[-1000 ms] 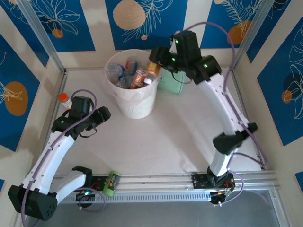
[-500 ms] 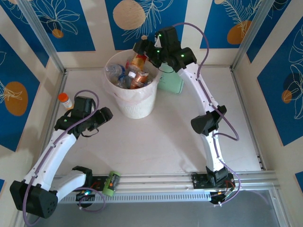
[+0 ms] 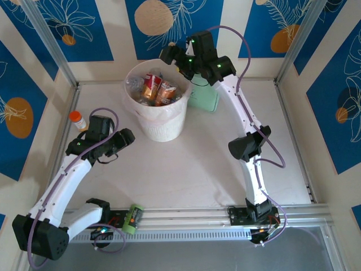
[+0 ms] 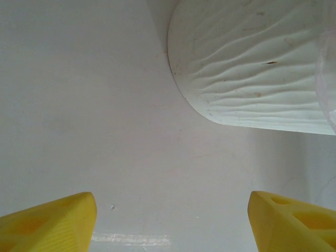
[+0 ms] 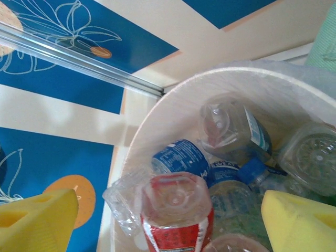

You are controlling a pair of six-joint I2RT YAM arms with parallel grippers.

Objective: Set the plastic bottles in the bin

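Right gripper (image 5: 169,210) hangs over the bin (image 5: 152,110), jaws wide and empty; left gripper (image 4: 172,210) low beside it, jaws well apart, gripping nothing.

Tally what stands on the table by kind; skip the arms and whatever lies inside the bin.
Bin: 1
Mint-green case: 1
Orange-capped bottle: 1
Total: 3
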